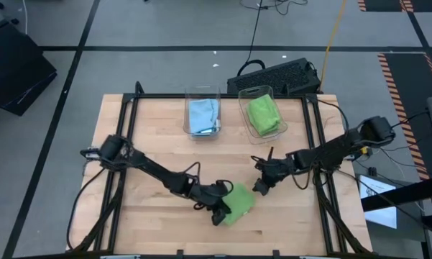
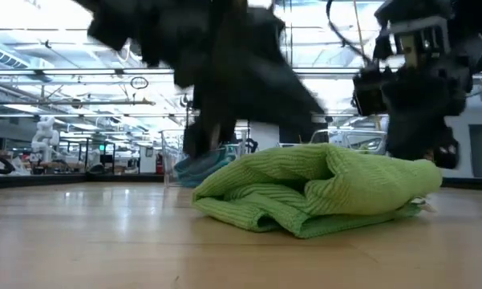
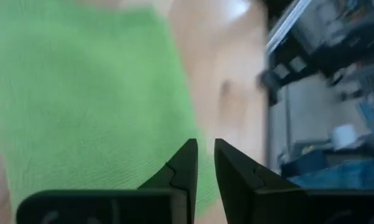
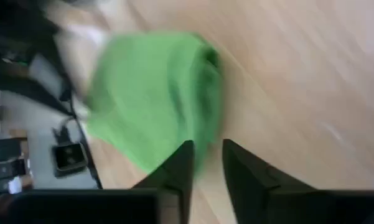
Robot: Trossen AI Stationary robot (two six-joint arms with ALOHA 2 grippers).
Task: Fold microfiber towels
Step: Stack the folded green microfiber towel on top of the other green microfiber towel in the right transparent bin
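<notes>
Towel first: I have a lime green towel (image 1: 239,203) lying in a loose, partly folded heap on the wooden table (image 1: 151,137), toward the near edge and a little right of the middle. From the low camera it sits as a rumpled mound (image 2: 317,197) with a rolled fold along its front.

My left gripper (image 1: 219,212) is above the towel's left part, clear of it. On its wrist camera the two fingers (image 3: 185,165) stand close together with only a narrow slit between them, and nothing is pinched there; the green cloth (image 3: 81,99) spreads out just ahead of the tips.

My right gripper (image 1: 262,185) hangs just past the towel's far right corner, near it but apart. Its wrist camera shows the fingers (image 4: 180,165) nearly closed, a slim gap between them and no cloth in it, with the green towel (image 4: 155,99) lying ahead on the bare wood.

At the far side of the table I see two clear bins side by side. The left bin (image 1: 201,93) holds a light blue towel (image 1: 203,115); the right bin (image 1: 253,93) holds another lime green towel (image 1: 263,114). Both are well apart from the grippers. A black case or bag lies beyond the table's far edge.
</notes>
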